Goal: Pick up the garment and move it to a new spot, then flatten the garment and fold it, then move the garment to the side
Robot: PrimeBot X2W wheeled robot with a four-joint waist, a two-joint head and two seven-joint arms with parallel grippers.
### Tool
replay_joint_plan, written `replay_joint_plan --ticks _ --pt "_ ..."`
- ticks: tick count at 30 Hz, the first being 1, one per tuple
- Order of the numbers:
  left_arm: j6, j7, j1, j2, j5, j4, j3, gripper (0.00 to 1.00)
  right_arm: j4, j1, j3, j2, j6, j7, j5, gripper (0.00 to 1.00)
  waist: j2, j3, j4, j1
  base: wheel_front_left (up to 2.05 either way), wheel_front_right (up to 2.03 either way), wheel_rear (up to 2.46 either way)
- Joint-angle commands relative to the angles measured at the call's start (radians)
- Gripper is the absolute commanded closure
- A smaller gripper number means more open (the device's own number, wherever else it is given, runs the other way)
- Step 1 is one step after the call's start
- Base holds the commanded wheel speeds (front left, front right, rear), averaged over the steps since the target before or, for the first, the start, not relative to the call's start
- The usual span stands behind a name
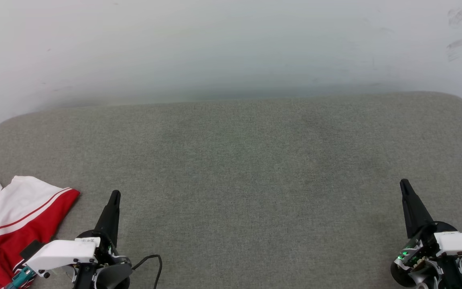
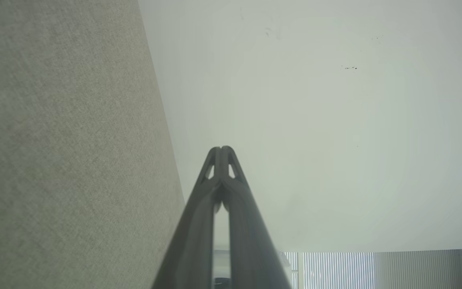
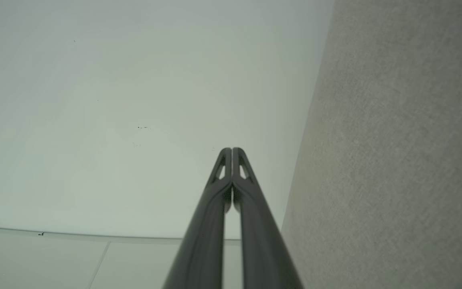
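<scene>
Lying bunched, the garment (image 1: 18, 220) occupies the near left corner of the grey padded surface (image 1: 231, 160), just left of the left gripper (image 1: 115, 196) and well apart from the right gripper (image 1: 404, 184). It runs off-frame, so its long axis is unclear. Both wrist views face the wall (image 2: 335, 120) and show the jaws clenched on nothing.

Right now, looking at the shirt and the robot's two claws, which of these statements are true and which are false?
1. The garment lies at the left end of the grey surface. True.
2. The left gripper is holding the garment. False: its fingers are shut on nothing and point past the garment's edge.
3. The right gripper stands wide open. False: its two fingers are pressed together.
4. The garment is red and white, with stripes. True.
</scene>
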Motion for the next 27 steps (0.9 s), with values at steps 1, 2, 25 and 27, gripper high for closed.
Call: replay_joint_plan --ticks 1,2,25,27 --pt "-0.002 0.005 -0.005 -0.002 0.002 -0.001 0.002 1.0 0.001 -0.011 0.001 0.003 0.0 -0.001 0.004 1.0 0.0 0.0 0.0 0.0 0.0 0.0 0.0" --pt "-0.002 0.005 -0.005 -0.002 0.002 -0.001 0.002 1.0 0.001 -0.011 0.001 0.003 0.0 -0.001 0.004 1.0 0.0 0.0 0.0 0.0 0.0 0.0 0.0" --pt "0.001 -0.006 0.011 -0.001 -0.002 0.012 -0.012 0.0 0.009 0.017 0.002 0.0 0.0 -0.006 -0.001 0.0 0.0 0.0 0.0 0.0 0.0 0.0 0.0" --pt "0.001 -0.015 0.01 -0.001 -0.003 0.002 -0.023 0.0 -0.004 0.02 0.005 0.0 0.0 -0.015 -0.002 0.0 0.0 0.0 0.0 0.0 0.0 0.0 0.0"
